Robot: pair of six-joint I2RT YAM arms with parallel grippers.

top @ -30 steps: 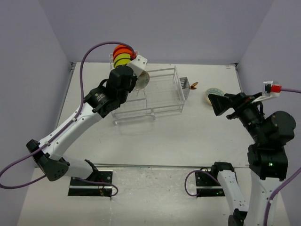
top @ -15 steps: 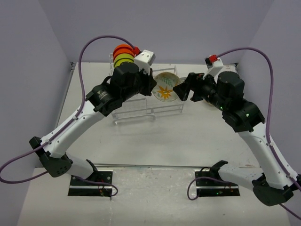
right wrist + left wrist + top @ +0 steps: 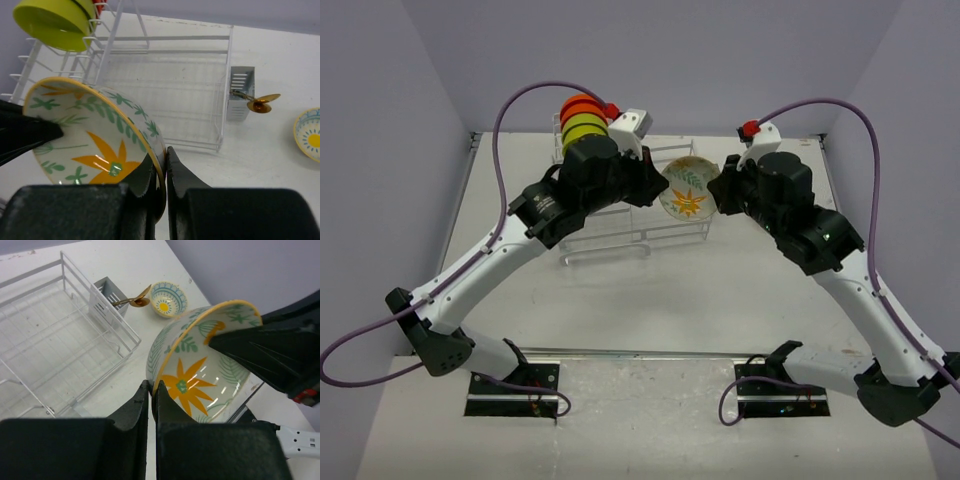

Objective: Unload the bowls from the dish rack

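Whitish with an orange flower, the bowl (image 3: 682, 190) hangs tilted on edge between the two sets of jaws, lifted clear of the dish rack (image 3: 170, 85). The left jaws, almost pressed together, pinch its rim on one side, and the right jaws pinch the opposite rim the same way. Both arms are equally near, so the handover, I judge, turns on one side letting go. A lime-green bowl (image 3: 55, 22) and an orange-red bowl (image 3: 582, 105) stand slotted beyond the left jaws.
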